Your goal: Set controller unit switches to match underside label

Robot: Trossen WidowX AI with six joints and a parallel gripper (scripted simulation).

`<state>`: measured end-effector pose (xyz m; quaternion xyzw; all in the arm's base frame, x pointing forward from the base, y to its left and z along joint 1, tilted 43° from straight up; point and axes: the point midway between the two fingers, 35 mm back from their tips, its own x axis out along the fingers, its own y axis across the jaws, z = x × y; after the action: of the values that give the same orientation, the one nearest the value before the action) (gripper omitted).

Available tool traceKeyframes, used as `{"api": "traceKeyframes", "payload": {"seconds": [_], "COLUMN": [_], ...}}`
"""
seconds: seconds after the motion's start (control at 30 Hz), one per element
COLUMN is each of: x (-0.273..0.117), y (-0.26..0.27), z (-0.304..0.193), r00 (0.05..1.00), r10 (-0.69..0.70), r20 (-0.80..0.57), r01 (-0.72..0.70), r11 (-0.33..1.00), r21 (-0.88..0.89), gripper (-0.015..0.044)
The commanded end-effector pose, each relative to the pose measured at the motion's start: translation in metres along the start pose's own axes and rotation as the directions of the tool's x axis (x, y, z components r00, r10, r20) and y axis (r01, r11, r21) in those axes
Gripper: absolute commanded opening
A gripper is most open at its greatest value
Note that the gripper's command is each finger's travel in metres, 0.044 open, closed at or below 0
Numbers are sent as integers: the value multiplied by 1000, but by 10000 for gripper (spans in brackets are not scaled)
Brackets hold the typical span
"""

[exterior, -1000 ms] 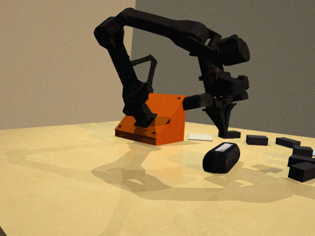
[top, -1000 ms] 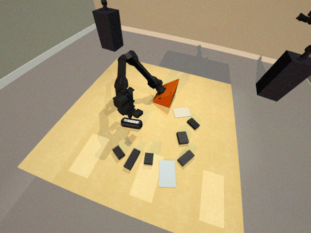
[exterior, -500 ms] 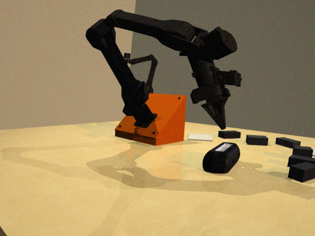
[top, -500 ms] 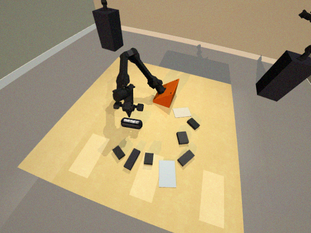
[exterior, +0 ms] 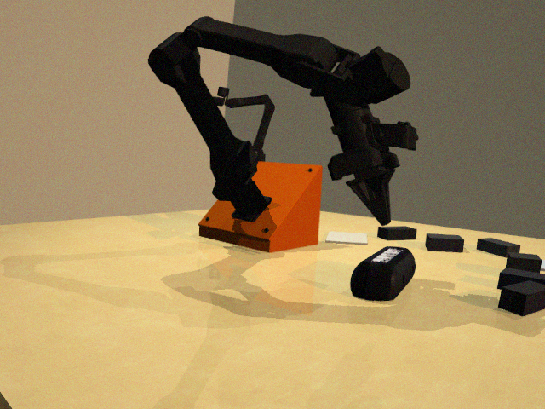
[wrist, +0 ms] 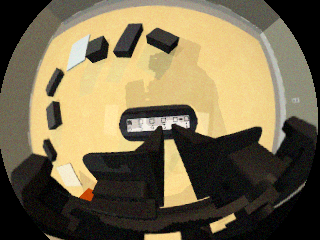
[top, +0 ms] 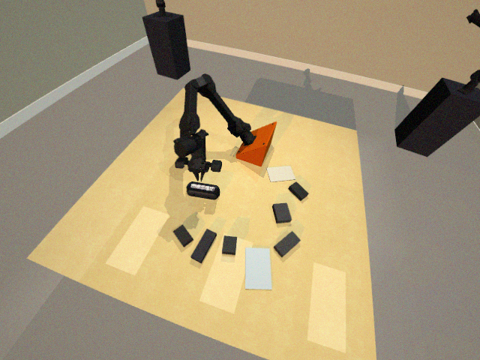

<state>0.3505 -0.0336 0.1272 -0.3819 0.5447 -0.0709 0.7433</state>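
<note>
The dark controller unit (top: 203, 194) (exterior: 369, 281) (wrist: 159, 110) lies upside down, with its white label (top: 202, 187) (exterior: 388, 254) (wrist: 158, 121) facing up. The label carries a row of six small squares with numbers beside them. In the wrist view the square next to the right end looks filled; the middle ones look empty, and the marks near the left end are too blurred to be sure. The rocker switches are hidden underneath. My gripper (top: 199, 179) (exterior: 385, 222) (wrist: 167, 128) is nearly shut and empty, tips slightly apart. It hangs above the unit, not touching it.
Several plain dark blocks, such as one long block (top: 203, 246) (wrist: 128, 40), lie in an arc beyond the unit. A pale blue sheet (top: 258, 268) (wrist: 78, 52) and a white sheet (top: 280, 173) (exterior: 346, 238) (wrist: 69, 175) lie flat. The arm stands on an orange wedge (top: 263, 148) (exterior: 294, 211).
</note>
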Motion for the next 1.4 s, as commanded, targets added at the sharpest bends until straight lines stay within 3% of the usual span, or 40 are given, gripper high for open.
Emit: {"api": "traceKeyframes", "payload": {"seconds": [0.0,0.2,0.4,0.73,1.37], "x": [1,4,7,10,25], "y": [-4,-15,-25,-41,-43], "z": [2,5,7,9,4], "r00": [999,992,975,934,932], "r10": [0,-4,-13,-35,-30], "r20": [-32,-128,-220,-355,-360], "r01": [4,68,184,356,360], "r11": [991,862,599,32,-3], "r21": [133,503,779,934,933], "gripper": [131,289,440,440,440]}}
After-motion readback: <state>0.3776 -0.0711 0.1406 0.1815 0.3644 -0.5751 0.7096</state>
